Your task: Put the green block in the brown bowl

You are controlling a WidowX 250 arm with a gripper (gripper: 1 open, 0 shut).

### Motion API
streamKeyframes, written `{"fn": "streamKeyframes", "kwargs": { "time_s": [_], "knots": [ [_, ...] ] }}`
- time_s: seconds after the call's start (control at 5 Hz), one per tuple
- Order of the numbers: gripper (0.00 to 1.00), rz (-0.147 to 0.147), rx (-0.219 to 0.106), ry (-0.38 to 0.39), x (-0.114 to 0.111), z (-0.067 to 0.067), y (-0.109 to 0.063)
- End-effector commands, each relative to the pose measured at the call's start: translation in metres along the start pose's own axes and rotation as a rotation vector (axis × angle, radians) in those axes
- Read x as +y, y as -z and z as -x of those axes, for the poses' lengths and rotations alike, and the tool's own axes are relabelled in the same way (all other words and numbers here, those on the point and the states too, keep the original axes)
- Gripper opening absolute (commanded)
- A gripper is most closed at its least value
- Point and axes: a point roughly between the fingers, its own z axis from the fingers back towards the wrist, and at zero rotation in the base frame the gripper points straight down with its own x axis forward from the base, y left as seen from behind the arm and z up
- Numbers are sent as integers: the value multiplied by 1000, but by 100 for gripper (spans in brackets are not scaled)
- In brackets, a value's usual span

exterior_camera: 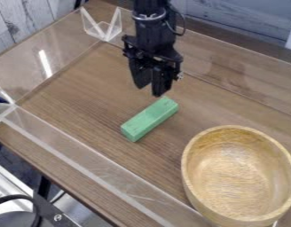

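The green block lies flat on the wooden table, slanting from lower left to upper right. My gripper hangs just above and behind its upper end, not touching it. Its two dark fingers are spread apart with nothing between them, so it is open. The brown bowl sits at the lower right, empty, a short way right of the block.
A clear plastic wall runs along the table's left and front sides. A clear angled stand is at the back left behind the arm. Bare wooden tabletop stretches left of the block.
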Motion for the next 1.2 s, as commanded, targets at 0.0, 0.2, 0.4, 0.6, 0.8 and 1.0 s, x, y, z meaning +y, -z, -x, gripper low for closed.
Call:
{"fn": "streamKeyframes", "kwargs": {
  "time_s": [0.0,0.2,0.4,0.6,0.8,1.0],
  "knots": [
    [100,-16,-34,10,4,-2,-5],
    [100,-17,-16,14,6,1,7],
    [100,-25,3,27,7,4,24],
    [100,-33,22,28,9,7,38],
    [0,-35,28,21,10,7,43],
    [0,-31,27,17,10,7,42]
  ]
}}
